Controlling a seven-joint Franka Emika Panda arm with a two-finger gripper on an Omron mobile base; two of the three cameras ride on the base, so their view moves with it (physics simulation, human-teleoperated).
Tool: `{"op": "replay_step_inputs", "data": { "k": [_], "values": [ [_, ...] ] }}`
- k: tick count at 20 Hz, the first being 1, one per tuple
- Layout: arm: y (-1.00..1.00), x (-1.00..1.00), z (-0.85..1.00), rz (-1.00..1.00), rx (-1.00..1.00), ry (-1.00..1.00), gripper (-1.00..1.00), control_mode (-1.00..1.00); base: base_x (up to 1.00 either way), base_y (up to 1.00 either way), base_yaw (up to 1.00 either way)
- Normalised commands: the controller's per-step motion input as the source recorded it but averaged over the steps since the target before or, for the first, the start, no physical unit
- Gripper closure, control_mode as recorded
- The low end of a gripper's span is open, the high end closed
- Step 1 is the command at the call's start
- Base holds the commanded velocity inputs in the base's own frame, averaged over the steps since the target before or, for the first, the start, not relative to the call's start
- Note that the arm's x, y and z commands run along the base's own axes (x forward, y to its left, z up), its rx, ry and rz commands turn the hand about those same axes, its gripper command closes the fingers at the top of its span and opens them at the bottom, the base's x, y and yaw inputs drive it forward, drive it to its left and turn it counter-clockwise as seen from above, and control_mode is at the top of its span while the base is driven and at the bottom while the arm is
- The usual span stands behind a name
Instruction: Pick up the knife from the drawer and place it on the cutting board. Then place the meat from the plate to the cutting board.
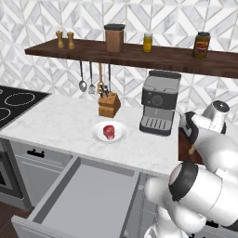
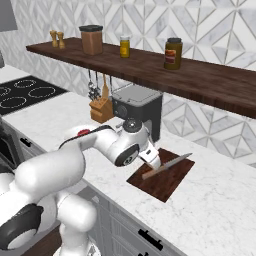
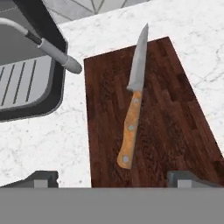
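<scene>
The knife [image 3: 132, 105], with a silver blade and a brown wooden handle, lies flat on the dark reddish-brown cutting board [image 3: 175, 122], free of any grip. My gripper [image 3: 114, 178] hovers just above the handle end, open, its fingertips [image 3: 41, 177] wide apart with nothing between them. From the right base view the knife [image 2: 169, 164] rests diagonally on the cutting board [image 2: 165, 182], with the gripper [image 2: 153, 161] at its handle. The meat [image 1: 109, 131] sits on the white plate [image 1: 98, 135] on the counter. The grey drawer [image 1: 88, 195] stands pulled out below.
A coffee machine [image 1: 159, 102] stands close to the left of the board, its wand [image 3: 57, 52] near the board's corner. A tan knife block [image 1: 109, 106] is behind the plate. A long wooden shelf [image 1: 139, 53] with jars hangs overhead. A black stovetop [image 1: 14, 102] lies far left.
</scene>
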Motion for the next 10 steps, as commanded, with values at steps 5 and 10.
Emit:
{"op": "replay_step_inputs", "data": {
  "k": [5, 10],
  "values": [
    [0.68, 0.00, 0.03, 0.24, 0.01, 0.12, -1.00, -1.00, 0.00, 0.00, 0.00],
    [0.76, 0.02, 0.00, 0.14, 0.02, 0.03, -1.00, -1.00, 0.00, 0.00, 0.00]
  ]
}}
